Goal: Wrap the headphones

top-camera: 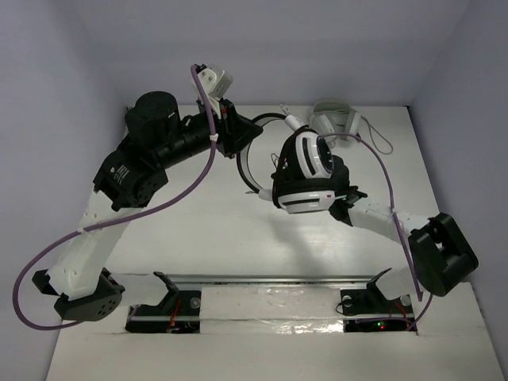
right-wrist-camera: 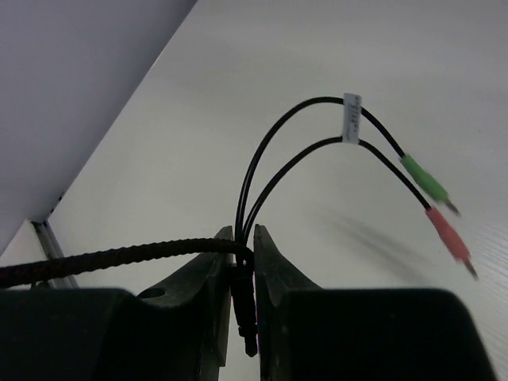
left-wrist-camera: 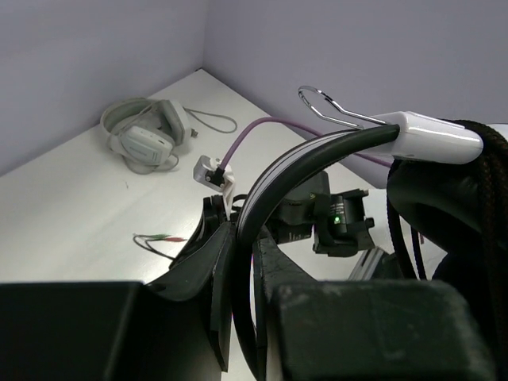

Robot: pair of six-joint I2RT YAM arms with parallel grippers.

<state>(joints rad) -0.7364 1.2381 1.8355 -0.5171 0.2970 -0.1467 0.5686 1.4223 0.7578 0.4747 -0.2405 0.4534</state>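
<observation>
Headphones (top-camera: 313, 163) are held up off the worktop (top-camera: 238, 246) between the two arms. The left tool (left-wrist-camera: 242, 246) is clamped on the thin black headband (left-wrist-camera: 317, 151), which curves up out of its jaws toward a white slider and a black ear cup. The right tool (right-wrist-camera: 242, 262) is closed on the black cable (right-wrist-camera: 119, 255) just where it splits into two thin leads. These leads arch out past its tips to a green plug (right-wrist-camera: 425, 178) and a pink plug (right-wrist-camera: 444, 230). Pale grey headphones (left-wrist-camera: 143, 135) lie well beyond the left tool, near the wall.
</observation>
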